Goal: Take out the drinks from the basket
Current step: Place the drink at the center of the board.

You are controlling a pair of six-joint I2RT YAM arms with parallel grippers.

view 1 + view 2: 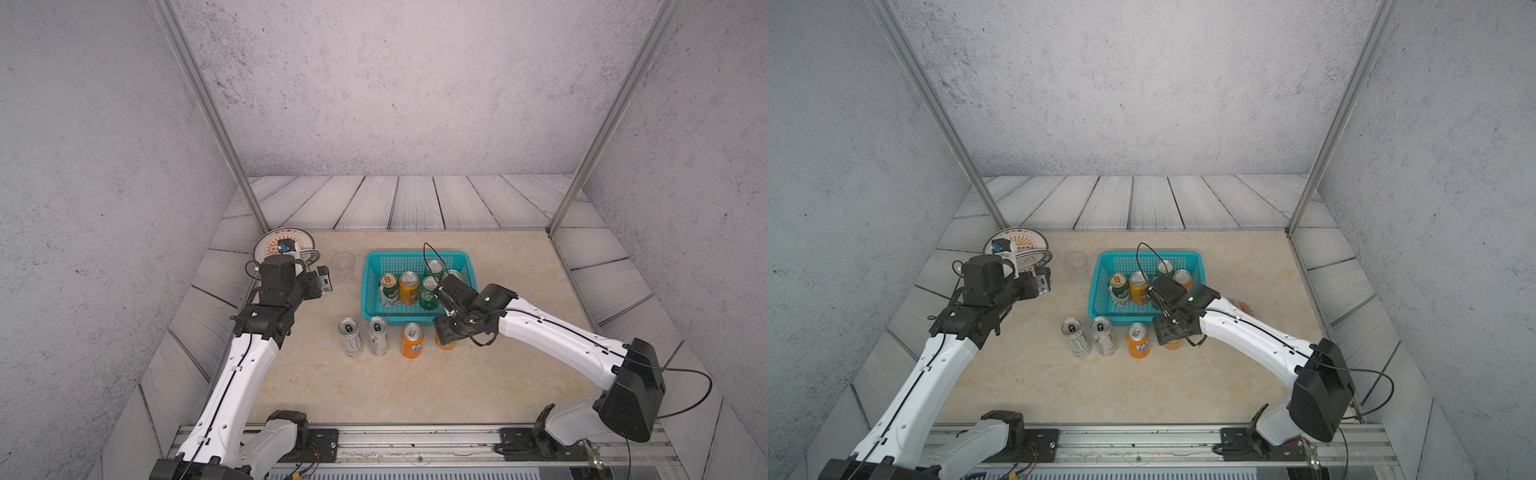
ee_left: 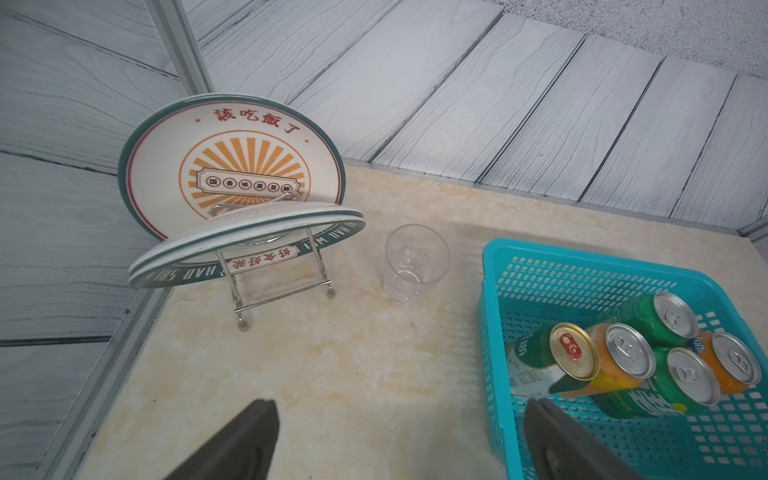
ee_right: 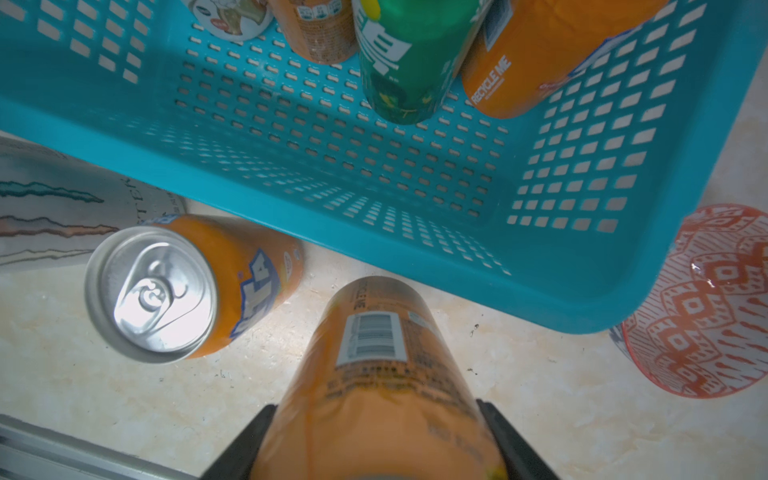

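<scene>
Your right end effector (image 3: 376, 415) holds the fourth drink (image 3: 370, 345) out, five remain in the basket (image 3: 291, 226), left end effector (image 2: 399, 419) wide open.

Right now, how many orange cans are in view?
4: two orange cans in the basket, a third can standing on the table before it, a fourth can gripped in the right hand. None seems hidden.

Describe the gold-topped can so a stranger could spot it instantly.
Find the turquoise basket in the middle of the table, with five cans standing inside. Go to the can at the end nearest the clear cup. It is the white and green can, the only one with a gold top and red tab; its neighbours all have silver tops.
</scene>
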